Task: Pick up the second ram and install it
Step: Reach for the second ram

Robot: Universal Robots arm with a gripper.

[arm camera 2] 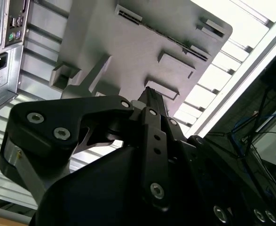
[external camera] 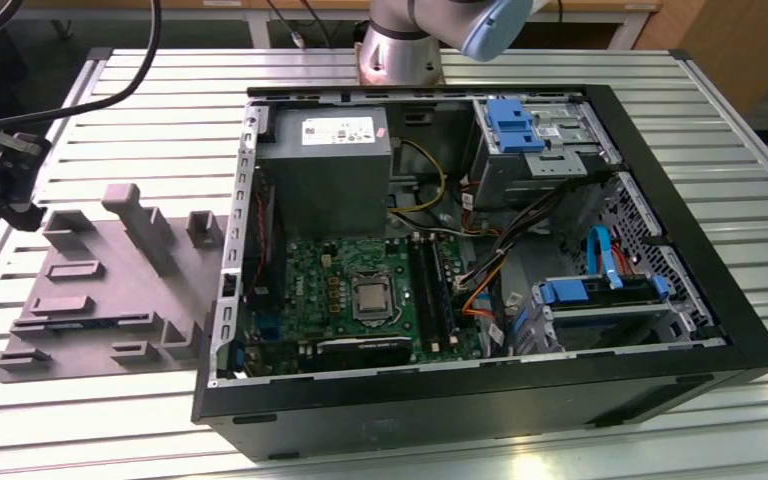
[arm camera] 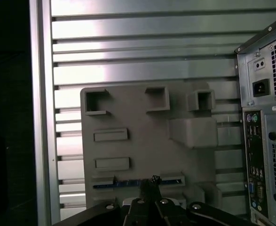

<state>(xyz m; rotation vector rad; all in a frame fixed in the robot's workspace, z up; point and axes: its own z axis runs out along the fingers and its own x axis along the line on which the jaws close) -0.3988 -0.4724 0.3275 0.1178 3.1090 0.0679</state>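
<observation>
I am at the pick-up step: my black gripper point(arm camera: 153, 182) is well above the long, thin dark memory stick point(arm camera: 123, 184), which lies slotted in the grey plastic tray point(arm camera: 142, 141). My grip is clenched. Grasping the stick needs square alignment.

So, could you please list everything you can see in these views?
table: one, silver slats, under everything
computer case: one, black, open, mid-table
motherboard: one, green, inside the case
power supply: one, grey, inside the case
tray: one, grey, exterior view's left of the case
second ram: one, dark, in a tray slot
arm: one, grey, beyond the case
gripper: one, black, high above the second ram
</observation>
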